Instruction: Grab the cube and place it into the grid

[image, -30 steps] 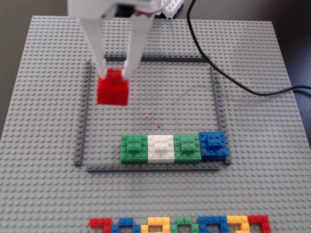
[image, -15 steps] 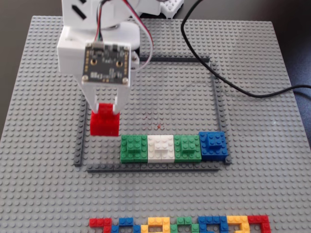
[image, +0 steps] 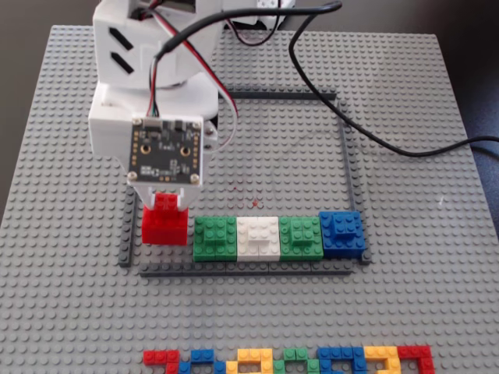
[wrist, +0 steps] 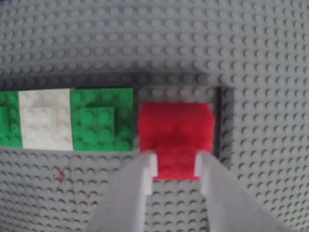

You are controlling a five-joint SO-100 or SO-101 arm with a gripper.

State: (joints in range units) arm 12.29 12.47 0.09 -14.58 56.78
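The white two-finger gripper is seen in the wrist view clamped on the raised top piece of the bright red square LEGO cube, one finger on each side. In the fixed view that grasp is visible just below the wrist's circuit board. There the cube is shown below the gripper, inside the dark grey LEGO-strip grid, at its lower left corner, just beside a green square block.
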